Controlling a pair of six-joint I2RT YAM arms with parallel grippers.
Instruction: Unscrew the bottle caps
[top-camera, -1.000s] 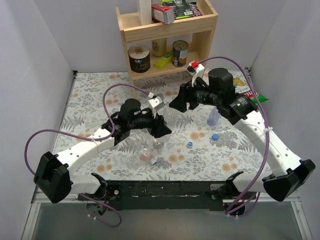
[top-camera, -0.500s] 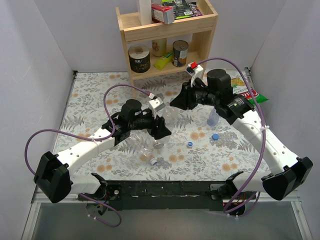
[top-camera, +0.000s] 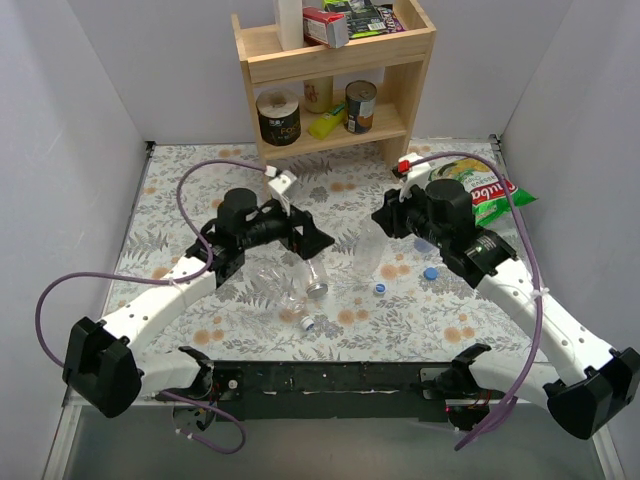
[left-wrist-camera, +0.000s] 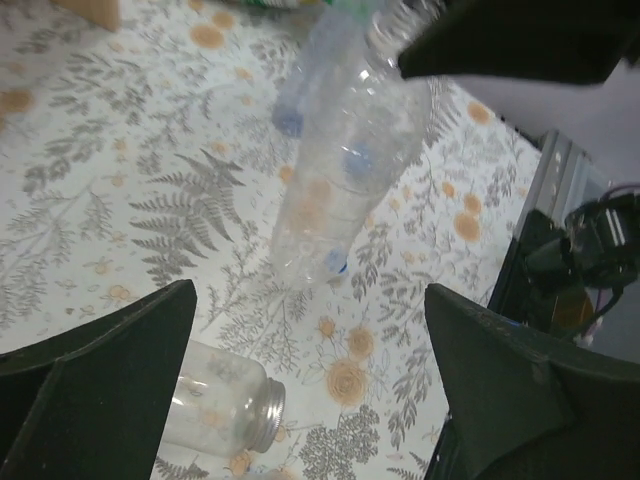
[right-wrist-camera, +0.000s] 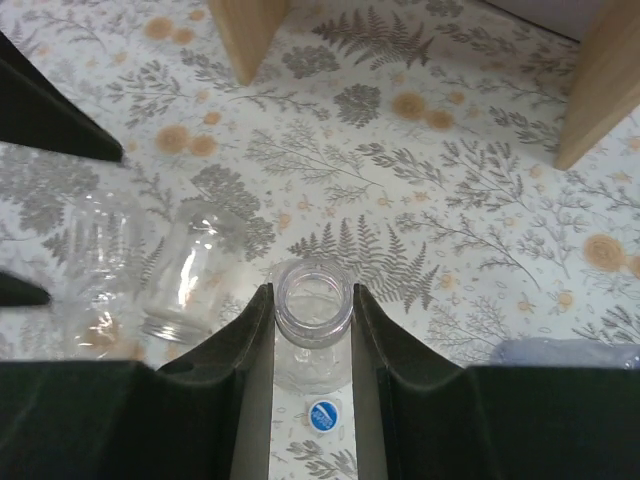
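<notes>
Bottle caps (top-camera: 431, 272), blue ones, are lying loose on the floral desk (top-camera: 400, 320). The right claw (top-camera: 384, 216) is pinching a clear bottle (top-camera: 369, 255) upright, and the left claw (top-camera: 312, 238) is hanging spread.

Left wrist: that bottle is standing ahead, with a wide-mouthed bottle (left-wrist-camera: 215, 405) lying nearer.

Right wrist: the claw is squeezing the uncapped neck, and a blue cap (right-wrist-camera: 322, 415) is sitting just below.

On the floral table (top-camera: 170, 200), we found the right gripper (top-camera: 383, 222) clasping a clear bottle (top-camera: 368, 255) by its neck, base down near the middle. The left gripper (top-camera: 318, 238) hung just beside it, holding nothing. A wide-mouthed bottle (top-camera: 292, 280) lay on its side under the left arm; a blue cap (top-camera: 430, 272) and a second blue cap (top-camera: 380, 287) sat loose nearby.
</notes>
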